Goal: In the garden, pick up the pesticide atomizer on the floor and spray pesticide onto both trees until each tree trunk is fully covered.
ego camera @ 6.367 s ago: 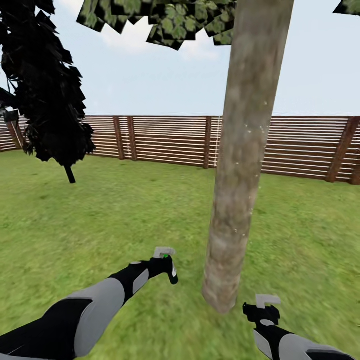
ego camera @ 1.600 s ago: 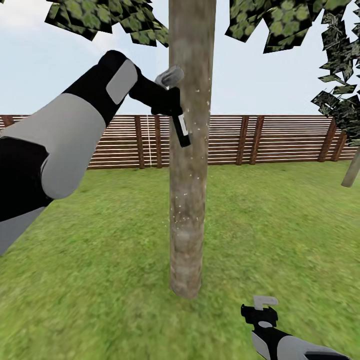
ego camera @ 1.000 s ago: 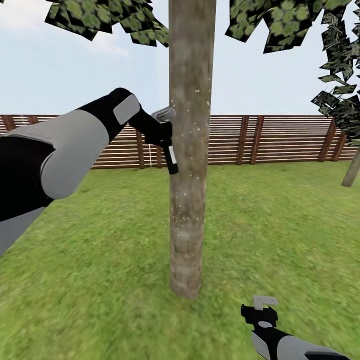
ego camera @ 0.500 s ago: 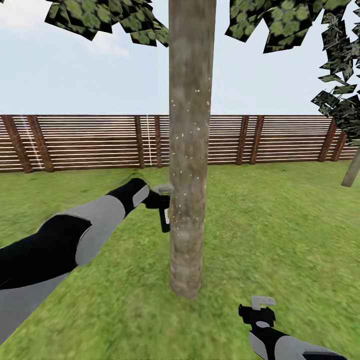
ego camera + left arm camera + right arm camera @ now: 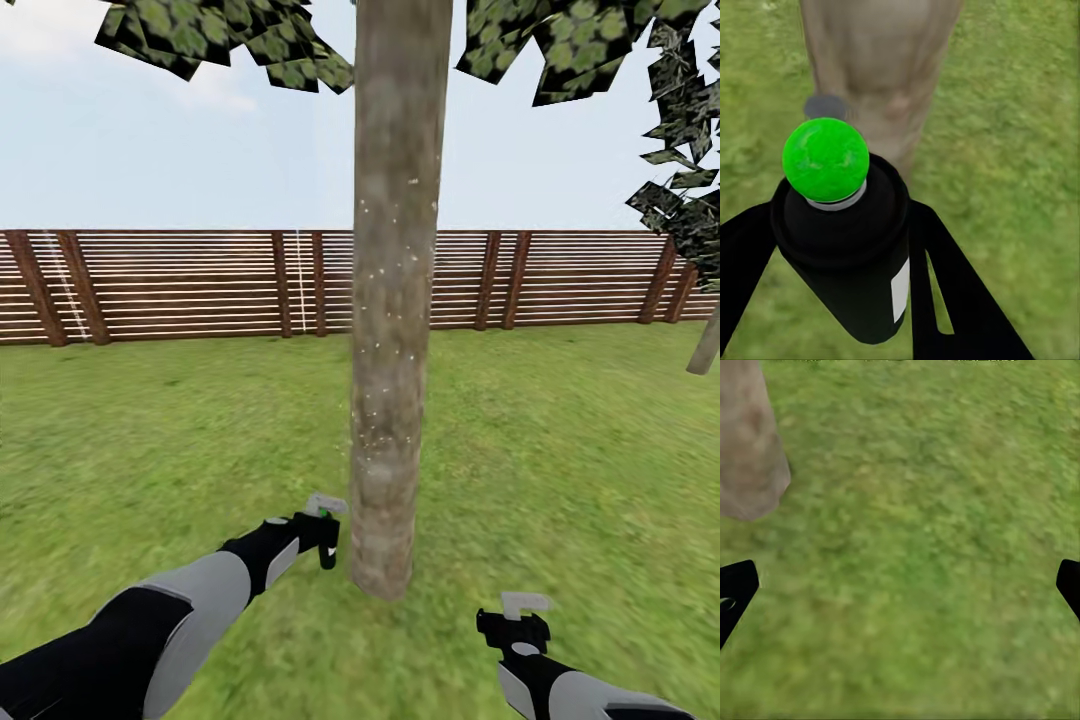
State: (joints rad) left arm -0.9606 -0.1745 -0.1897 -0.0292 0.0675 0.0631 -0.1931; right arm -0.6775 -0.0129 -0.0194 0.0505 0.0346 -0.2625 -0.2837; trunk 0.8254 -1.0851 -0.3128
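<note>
We have the pesticide atomizer [image 5: 844, 247] clenched in our left hand [image 5: 322, 535], low by the foot of the tree trunk [image 5: 393, 300] and just beside it, over the grass; so the pick-up is done; the trunk carries scattered white specks along its middle and lower stretch, which we take as spray already landed, though we cannot judge whether the cover is complete; a second slanted trunk [image 5: 706, 345] stands well apart at the right edge, and we judge that tree is left to do; our right hand [image 5: 524, 620] hangs spread and empty over the lawn [image 5: 930, 547]. The atomizer is a glossy dark cylinder with a small white label and a round bright-green cap; the trunk is a mottled grey-brown column; the fence [image 5: 180, 285] is brown horizontal slats.
</note>
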